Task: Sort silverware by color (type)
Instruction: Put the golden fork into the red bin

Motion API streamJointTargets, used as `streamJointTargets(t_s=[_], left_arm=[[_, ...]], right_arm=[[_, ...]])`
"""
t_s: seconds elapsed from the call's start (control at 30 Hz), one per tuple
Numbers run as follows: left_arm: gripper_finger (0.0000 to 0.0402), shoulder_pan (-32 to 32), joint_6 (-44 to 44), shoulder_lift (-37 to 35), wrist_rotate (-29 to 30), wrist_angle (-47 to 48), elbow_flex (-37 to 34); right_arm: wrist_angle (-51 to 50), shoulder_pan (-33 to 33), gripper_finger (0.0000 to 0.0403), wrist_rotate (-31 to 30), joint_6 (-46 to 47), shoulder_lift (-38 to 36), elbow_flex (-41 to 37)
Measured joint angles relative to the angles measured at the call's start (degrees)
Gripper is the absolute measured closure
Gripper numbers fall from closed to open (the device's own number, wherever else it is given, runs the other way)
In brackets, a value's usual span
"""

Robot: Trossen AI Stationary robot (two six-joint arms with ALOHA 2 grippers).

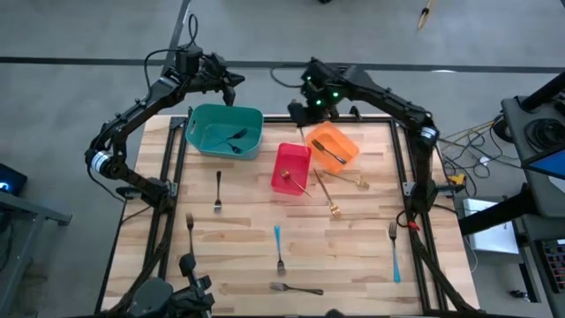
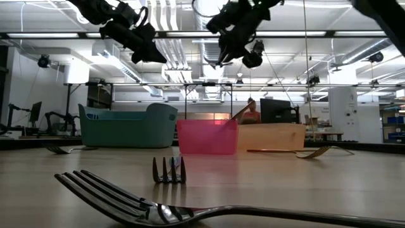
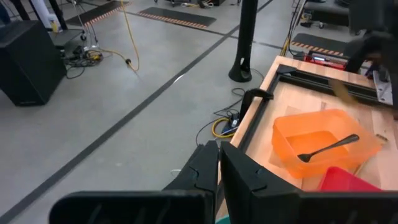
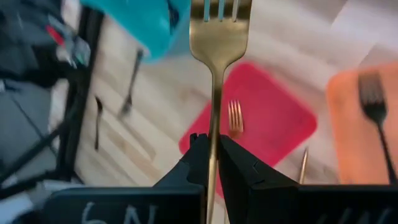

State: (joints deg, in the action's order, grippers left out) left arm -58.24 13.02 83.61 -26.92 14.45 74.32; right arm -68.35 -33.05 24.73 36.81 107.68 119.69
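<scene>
We find the right gripper [image 4: 212,152] clamped on a gold fork [image 4: 217,37], left gripper [image 3: 219,163] shut empty; release only once the red bin [image 4: 267,118] lies squarely beneath.

White handwritten marks, roughly "6N" (partly cut off, uncertain), on right tool [image 4: 211,163] housing.

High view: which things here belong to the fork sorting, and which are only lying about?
Job: thin gold metal fork in the shut right gripper; light-blue-handled fork and plain silver fork on the wooden table; teal plastic bin, shut left gripper idle beyond it; red plastic bin; orange plastic bin.
Lying about: loose floor cables; black box.
</scene>
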Motion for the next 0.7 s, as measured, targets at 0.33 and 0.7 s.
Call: streamJointTargets(t_s=[0.33,0.7], left_arm=[[0.0402,0.0,0.0,-0.1,0.0,0.1,0.0],[0.0402,0.0,-3.5,-0.6,0.0,0.2,0.0]], right_arm=[[-9.6,4.9,0.0390,8.9,-3.8,8.4,1.1],[-12.1,6.6,0.0390,9.8,-5.4,14.9,1.0]])
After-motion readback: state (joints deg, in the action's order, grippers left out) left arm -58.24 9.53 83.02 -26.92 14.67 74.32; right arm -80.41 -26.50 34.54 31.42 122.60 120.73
